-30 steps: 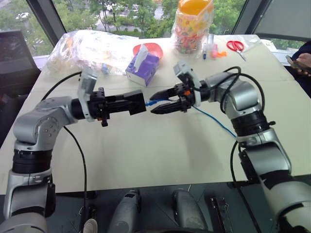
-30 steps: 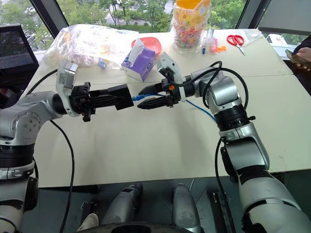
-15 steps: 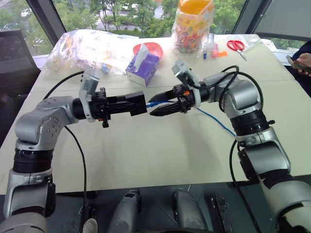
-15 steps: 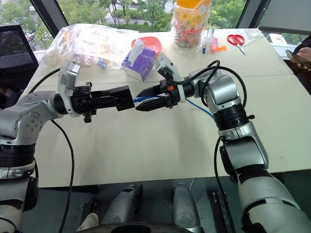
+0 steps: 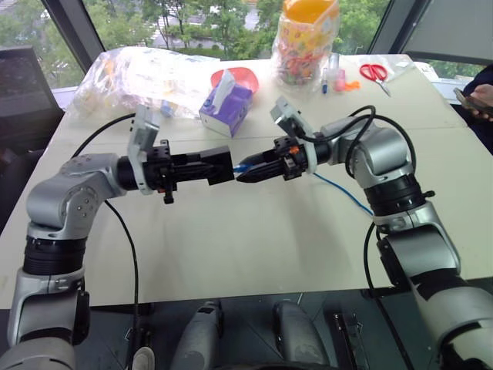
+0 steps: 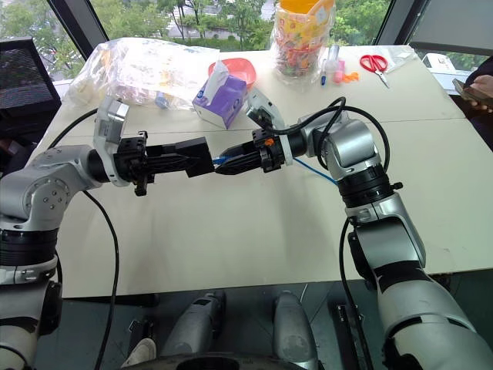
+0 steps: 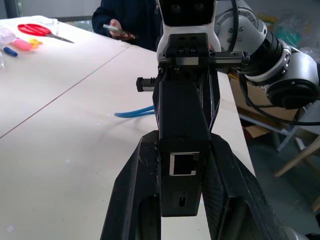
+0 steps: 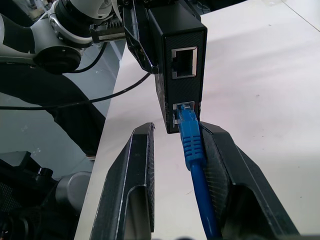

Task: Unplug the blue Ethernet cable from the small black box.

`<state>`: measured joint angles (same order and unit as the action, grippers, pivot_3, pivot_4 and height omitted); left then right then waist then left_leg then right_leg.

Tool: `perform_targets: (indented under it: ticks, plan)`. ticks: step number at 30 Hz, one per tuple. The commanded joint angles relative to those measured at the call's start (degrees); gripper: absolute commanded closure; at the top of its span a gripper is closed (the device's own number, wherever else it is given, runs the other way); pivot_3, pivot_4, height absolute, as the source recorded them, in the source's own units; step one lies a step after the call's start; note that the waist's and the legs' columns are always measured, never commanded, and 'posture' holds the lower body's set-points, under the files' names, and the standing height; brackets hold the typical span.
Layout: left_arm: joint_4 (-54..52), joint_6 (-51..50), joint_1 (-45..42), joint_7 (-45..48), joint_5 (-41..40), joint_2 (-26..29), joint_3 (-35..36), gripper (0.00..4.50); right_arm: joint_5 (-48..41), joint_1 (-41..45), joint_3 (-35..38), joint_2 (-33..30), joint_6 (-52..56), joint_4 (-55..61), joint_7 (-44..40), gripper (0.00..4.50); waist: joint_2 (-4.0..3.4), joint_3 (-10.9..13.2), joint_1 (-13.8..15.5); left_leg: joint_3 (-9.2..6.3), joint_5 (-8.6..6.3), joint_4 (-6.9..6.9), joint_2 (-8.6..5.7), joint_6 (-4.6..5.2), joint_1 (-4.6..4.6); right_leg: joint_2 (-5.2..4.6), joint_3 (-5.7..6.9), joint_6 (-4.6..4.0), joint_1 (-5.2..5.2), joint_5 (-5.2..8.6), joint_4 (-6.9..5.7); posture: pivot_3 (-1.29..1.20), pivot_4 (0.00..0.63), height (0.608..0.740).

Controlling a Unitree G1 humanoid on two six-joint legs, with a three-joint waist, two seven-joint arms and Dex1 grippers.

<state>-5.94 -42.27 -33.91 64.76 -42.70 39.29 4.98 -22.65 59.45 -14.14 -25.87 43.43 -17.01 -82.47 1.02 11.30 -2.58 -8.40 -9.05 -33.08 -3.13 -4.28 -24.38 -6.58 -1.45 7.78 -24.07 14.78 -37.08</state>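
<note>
Mid-frame in the eye views, both arms meet over the table (image 5: pixel 254 247): left claw (image 5: pixel 223 164) pinches the box (image 7: pixel 182 130) tight, held level with its port face toward the right arm. In the left wrist view the box sits clamped between both fingers (image 7: pixel 131 190), with an empty port facing that camera. Right claw (image 5: pixel 248 173) points at the box's far face, tips just beside it. In the right wrist view the cable (image 8: pixel 192 150) plug is seated in the lower port; the upper port is empty. The blue boot lies against one of the right fingers (image 8: pixel 220 165), while the other finger stands apart from it, so this claw is partly spread around the plug and not clearly pinching yet. Step in hand, as I read it: closing on the plug before the pull; the cable is not yet out. The next move calls for finishing the pinch on the boot, likely pressing the latch tab (tab side not visible), then pulling straight back along the port axis while the left claw keeps the box steady. Past the right claw the cable runs toward the right across the table behind the right forearm. Farther back, upper frame: purple tissue box (image 5: pixel 225 108), red bowl (image 5: pixel 235 77), clear plastic bag (image 5: pixel 146 73), a jar of colourful bits (image 5: pixel 308 42), scissors (image 5: pixel 373 73). At the far right edge, a person's hand (image 5: pixel 481 99) holds a phone.
</note>
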Motion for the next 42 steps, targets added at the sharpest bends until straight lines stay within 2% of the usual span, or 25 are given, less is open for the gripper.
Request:
perform_targets:
  ticks: [1, 13, 23, 32, 42]
  plan:
    - [-2.2, 0.3, -0.3, -0.3, -0.4, 0.2, 0.5, 4.01, -1.2, 1.3, 0.1, 0.4, -0.2, 2.4, -0.8, 3.16, 0.0, 0.0, 0.0, 0.0, 0.0, 0.0, 0.0, 0.0, 0.0, 0.0, 0.0, 0.0, 0.0, 0.0, 0.0, 0.0, 0.15, 0.728]
    - [-2.8, 3.1, 1.8, 2.1, 2.7, 2.1, -1.4, 4.01, -0.7, 1.1, -0.2, -0.2, -1.1, 2.3, -1.4, 3.16, 0.0, 0.0, 0.0, 0.0, 0.0, -0.02, 0.0, 0.0, 0.0, 0.01, 0.0, 0.0, 0.0, 0.0, -0.03, 0.0, 0.15, 0.728]
    - [-0.9, 3.3, 0.1, 2.3, 2.6, 1.3, -0.8, 4.01, -0.4, 0.0, -0.5, -0.3, -1.2, 3.2, -1.2, 3.16, 0.0, 0.0, 0.0, 0.0, 0.0, -0.04, 0.0, 0.0, 0.0, 0.01, 0.0, 0.0, 0.0, -0.01, -0.05, 0.0, 0.15, 0.728]
    - [-2.0, 2.0, 0.6, 3.5, 1.3, 1.8, -0.8, 4.01, 0.8, 1.8, 0.9, 1.8, -4.4, -1.4, 3.4, 3.16, 0.0, 0.0, 0.0, 0.0, 0.01, -0.06, 0.0, 0.0, 0.01, 0.01, 0.0, 0.01, -0.01, -0.01, -0.08, 0.0, 0.15, 0.728]
    - [-1.8, 2.2, 0.6, 3.4, 1.9, 1.7, -0.5, 4.01, 0.6, 1.6, 0.2, 0.6, -4.1, -1.4, 0.6, 3.16, 0.0, 0.0, 0.0, 0.0, 0.01, -0.07, 0.0, 0.0, 0.0, 0.01, 0.0, 0.01, -0.01, -0.01, -0.08, 0.0, 0.15, 0.728]
